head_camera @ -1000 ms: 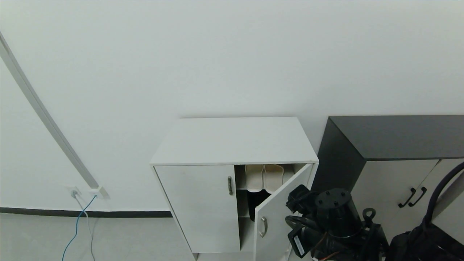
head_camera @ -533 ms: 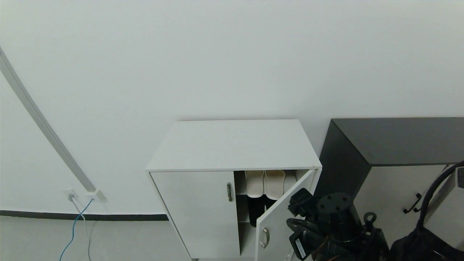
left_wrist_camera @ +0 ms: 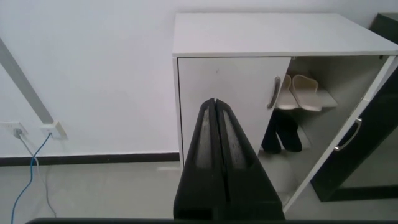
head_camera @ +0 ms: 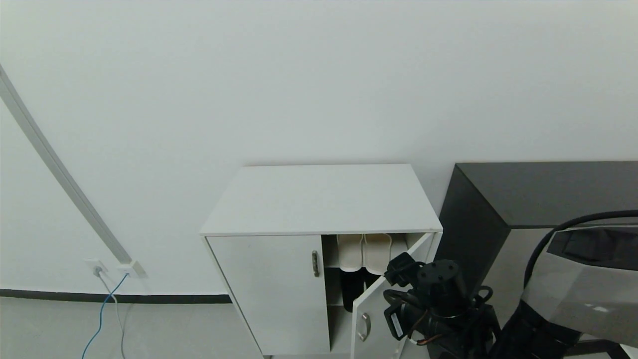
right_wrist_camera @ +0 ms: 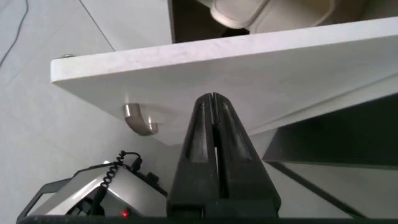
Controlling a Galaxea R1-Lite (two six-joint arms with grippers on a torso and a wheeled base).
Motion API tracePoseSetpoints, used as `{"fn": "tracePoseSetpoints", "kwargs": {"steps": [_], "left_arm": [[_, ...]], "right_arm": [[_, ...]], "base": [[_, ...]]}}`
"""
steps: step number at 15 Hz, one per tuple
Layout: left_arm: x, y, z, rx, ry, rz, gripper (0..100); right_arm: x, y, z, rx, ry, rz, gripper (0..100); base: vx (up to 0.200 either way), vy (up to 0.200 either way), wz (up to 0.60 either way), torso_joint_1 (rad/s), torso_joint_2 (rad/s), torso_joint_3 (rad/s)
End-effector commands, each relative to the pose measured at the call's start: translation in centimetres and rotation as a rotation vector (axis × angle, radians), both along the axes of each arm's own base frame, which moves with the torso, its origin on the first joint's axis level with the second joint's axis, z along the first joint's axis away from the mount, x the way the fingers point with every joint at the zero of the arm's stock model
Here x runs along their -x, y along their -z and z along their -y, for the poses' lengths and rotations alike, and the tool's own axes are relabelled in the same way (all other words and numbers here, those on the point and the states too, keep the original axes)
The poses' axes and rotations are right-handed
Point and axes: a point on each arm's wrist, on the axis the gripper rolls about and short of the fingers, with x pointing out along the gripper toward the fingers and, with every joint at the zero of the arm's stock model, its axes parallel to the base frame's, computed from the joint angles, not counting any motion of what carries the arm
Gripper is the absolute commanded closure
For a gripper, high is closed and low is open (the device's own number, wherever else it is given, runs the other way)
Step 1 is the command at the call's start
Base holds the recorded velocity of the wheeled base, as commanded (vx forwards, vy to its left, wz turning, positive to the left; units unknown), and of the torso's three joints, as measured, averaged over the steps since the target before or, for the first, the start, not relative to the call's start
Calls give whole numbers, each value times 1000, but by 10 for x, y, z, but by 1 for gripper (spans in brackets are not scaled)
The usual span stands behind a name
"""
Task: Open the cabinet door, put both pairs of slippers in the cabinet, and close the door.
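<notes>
Closing door (head_camera: 370, 309), likely last step: push outer face near handle (right_wrist_camera: 140, 121), far from hinge, follow arc, ease off before frame. Right gripper (right_wrist_camera: 213, 99) fingers pressed together, holding nothing, just beside door's outer face; contact unclear. Left gripper (left_wrist_camera: 215, 102) likewise closed up, empty, well back from cabinet (head_camera: 319, 199). Cream slippers (head_camera: 364, 252) on upper shelf, black slippers (head_camera: 353, 286) beneath, door ajar

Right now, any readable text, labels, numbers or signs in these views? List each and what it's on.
No text can be read.
Only candidate: white sticker on the right arm, print too small to read.
The cabinet, cream slippers and wall sockets: no print seen.
</notes>
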Motion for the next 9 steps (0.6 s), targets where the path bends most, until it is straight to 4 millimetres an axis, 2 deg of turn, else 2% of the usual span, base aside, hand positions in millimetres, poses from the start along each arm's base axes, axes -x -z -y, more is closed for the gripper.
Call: {"fn": "tracePoseSetpoints", "kwargs": {"steps": [1, 9], "left_arm": [[0, 0, 0, 0, 0, -1, 100], [0, 0, 0, 0, 0, -1, 100]], "right_arm": [[-12, 13, -5, 8, 12, -9, 100], [-52, 24, -26, -43, 43, 44, 100]], "base": [[0, 0, 0, 0, 0, 0], [0, 0, 0, 0, 0, 0]]}}
